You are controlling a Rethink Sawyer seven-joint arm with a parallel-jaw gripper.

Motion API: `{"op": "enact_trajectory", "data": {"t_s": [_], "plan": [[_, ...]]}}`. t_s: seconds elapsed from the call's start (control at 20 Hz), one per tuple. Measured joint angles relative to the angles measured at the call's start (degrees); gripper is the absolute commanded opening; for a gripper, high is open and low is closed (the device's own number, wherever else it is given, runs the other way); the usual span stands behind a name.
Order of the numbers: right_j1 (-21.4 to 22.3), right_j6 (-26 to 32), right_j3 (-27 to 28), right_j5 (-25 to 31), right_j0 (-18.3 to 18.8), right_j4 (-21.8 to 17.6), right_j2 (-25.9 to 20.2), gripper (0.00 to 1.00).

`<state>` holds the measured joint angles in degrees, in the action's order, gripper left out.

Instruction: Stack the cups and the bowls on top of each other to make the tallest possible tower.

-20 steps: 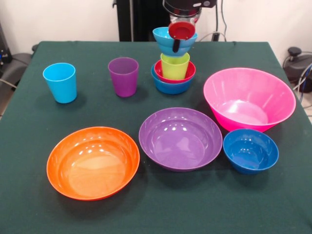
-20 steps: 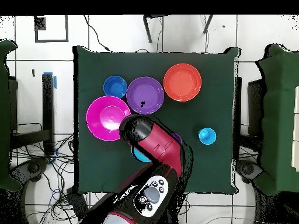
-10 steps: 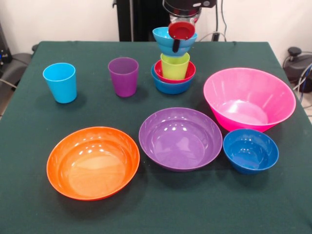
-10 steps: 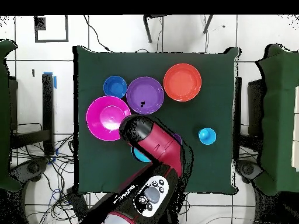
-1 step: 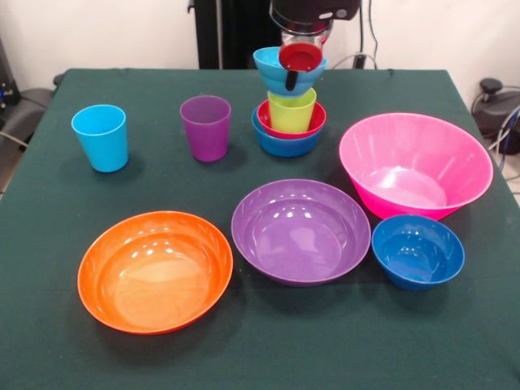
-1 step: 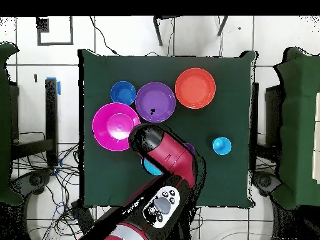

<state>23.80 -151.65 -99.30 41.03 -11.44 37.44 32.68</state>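
Two cups [image 5: 100, 136] — left of tower [image 5: 289, 110]

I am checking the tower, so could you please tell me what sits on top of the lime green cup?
The cyan bowl, with the pincer's own red part above it. The cup's rim is covered.

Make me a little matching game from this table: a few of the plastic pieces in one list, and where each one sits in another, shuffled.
Things:
1. lime green cup
2. dark blue bowl
3. light blue cup
4. orange bowl

Places, as seen from the front camera:
A. alone toward the table's left edge
B. in the tower, inside the red bowl
C. front left, beside the purple bowl
D. just in front of the big pink bowl

Pairs: 1-B, 2-D, 3-A, 4-C
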Motion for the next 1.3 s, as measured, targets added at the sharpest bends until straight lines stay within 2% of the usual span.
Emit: {"op": "enact_trajectory", "data": {"t_s": [1.3], "plan": [[-0.76,0.00,0.02,0.00,-0.05,0.01,0.44,0.00]]}}
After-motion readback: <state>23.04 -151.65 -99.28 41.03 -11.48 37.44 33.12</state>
